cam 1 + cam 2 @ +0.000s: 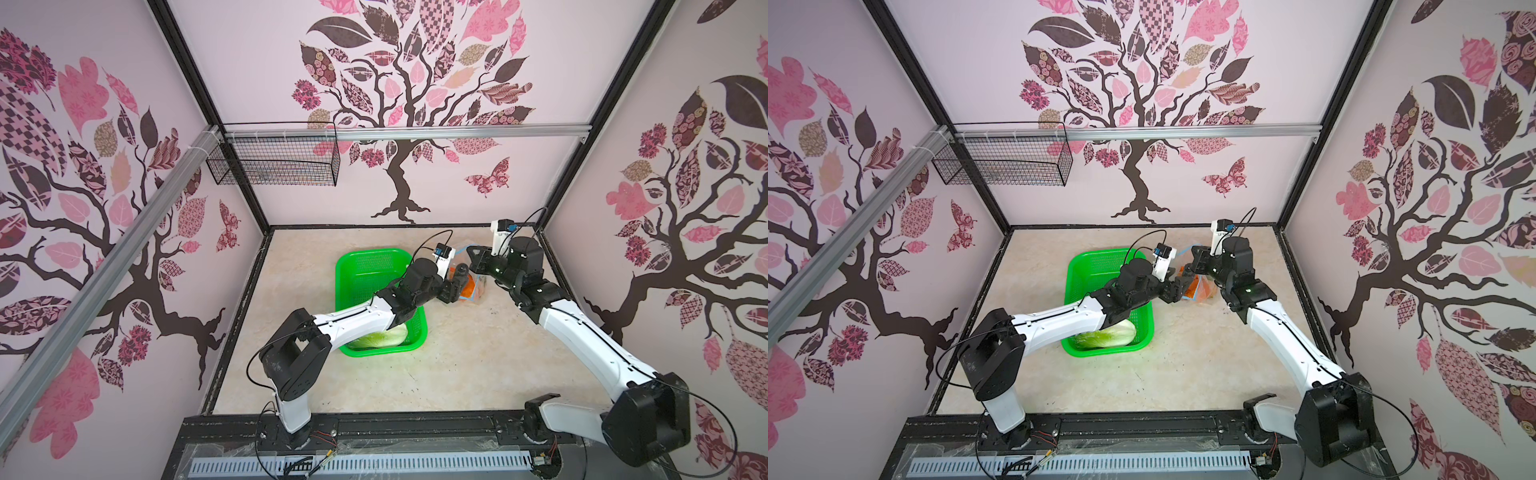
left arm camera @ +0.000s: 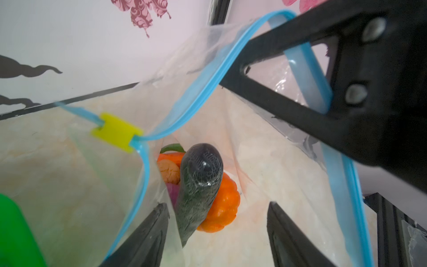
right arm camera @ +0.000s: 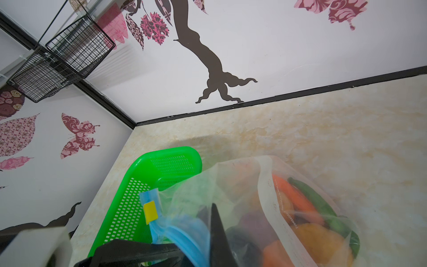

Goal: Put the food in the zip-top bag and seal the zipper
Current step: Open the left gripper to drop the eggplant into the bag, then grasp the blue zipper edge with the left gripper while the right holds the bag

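Observation:
The clear zip-top bag (image 1: 478, 286) stands at the back right of the table, its mouth held open. My right gripper (image 3: 196, 240) is shut on the light blue zipper (image 2: 201, 92) strip; the yellow tab (image 2: 116, 132) sits at the strip's end. My left gripper (image 2: 217, 205) is open at the mouth. A dark elongated piece (image 2: 198, 185) stands between its jaws, close to one finger, leaning on the orange pumpkin (image 2: 225, 203). A carrot (image 3: 293, 196) and a purple onion (image 3: 256, 222) show through the plastic. The cabbage (image 1: 384, 336) lies in the green basket (image 1: 374, 266).
The green basket (image 1: 1096, 266) sits just left of the bag, under my left forearm. A black wire basket (image 1: 274, 162) hangs on the back wall at the left. The right wall and back wall stand close behind the bag.

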Robot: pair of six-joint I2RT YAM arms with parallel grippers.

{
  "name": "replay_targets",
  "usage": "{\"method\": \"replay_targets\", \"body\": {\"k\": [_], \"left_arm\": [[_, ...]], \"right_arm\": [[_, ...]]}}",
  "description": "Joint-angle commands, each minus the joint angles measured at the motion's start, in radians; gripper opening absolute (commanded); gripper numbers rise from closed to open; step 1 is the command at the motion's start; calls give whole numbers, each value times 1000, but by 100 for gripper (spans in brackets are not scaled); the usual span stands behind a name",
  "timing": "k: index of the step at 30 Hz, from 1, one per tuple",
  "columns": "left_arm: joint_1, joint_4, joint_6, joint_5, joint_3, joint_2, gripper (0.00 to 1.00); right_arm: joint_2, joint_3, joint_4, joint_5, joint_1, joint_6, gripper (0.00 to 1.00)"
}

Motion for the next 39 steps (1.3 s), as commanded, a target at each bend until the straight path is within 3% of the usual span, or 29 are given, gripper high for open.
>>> {"method": "replay_targets", "body": {"k": [1,8,19,21,23,27,28,39], "left_arm": [[2,-135,-17,-55,46,-101,71],[29,-182,-95,-134,-41,-238,78],[72,-236,-236,38,-47,-127,74],[72,-233,-246,52,-46,-99,69],[76,-218,-258,74,-48,-84,54],[88,-190,-277,149,-33,-73,8],[94,-189,-278,164,-24,-76,0],[173,-270,-222,179,204,-103,0]], "right_arm": [[-6,13,20,8,-6,-16,0],[-2,11,24,-2,-5,-22,0],[-12,1,39,-11,-6,-34,0],[-14,-3,41,-10,-5,-36,0],[-17,-4,41,-4,-6,-41,0],[-17,-1,29,19,-5,-56,0],[-16,2,23,26,-6,-58,0],[6,147,-236,117,-4,-75,0]]}}
